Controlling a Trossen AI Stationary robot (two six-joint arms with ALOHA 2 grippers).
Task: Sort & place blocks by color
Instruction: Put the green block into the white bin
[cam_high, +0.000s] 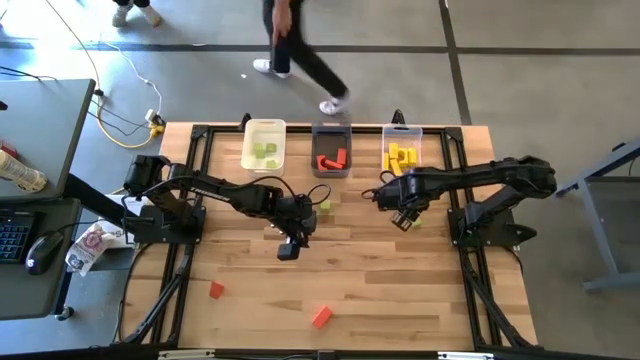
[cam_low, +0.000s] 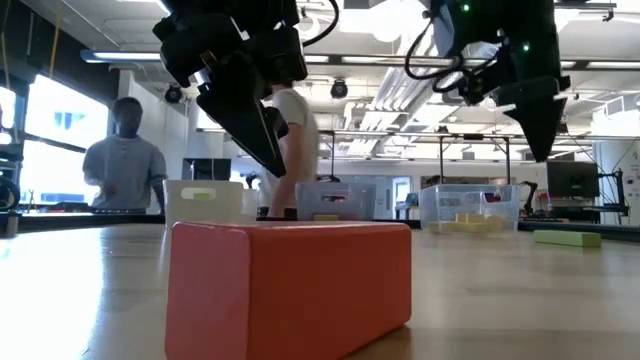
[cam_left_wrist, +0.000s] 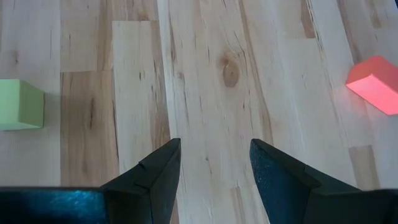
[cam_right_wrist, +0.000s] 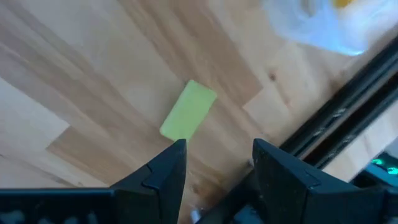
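Note:
My left gripper (cam_high: 290, 248) hangs open above bare wood at mid-table, its fingers (cam_left_wrist: 163, 163) pointing down. A light green cube (cam_left_wrist: 18, 104) lies on the table to one side of it, also visible from above (cam_high: 322, 206), and a red block (cam_left_wrist: 376, 84) lies on the other side. My right gripper (cam_high: 403, 220) is open over the table's right part, just in front of the clear bin (cam_high: 402, 150). A light green bar (cam_right_wrist: 188, 111) lies flat just beyond its fingertips (cam_right_wrist: 175, 155). Neither gripper touches anything.
Three bins stand along the far edge: white (cam_high: 264, 145) with green blocks, dark grey (cam_high: 331, 150) with red ones, clear with yellow ones. Two red blocks (cam_high: 216, 290) (cam_high: 320, 316) lie near the near edge. A person (cam_high: 300, 50) walks beyond the table.

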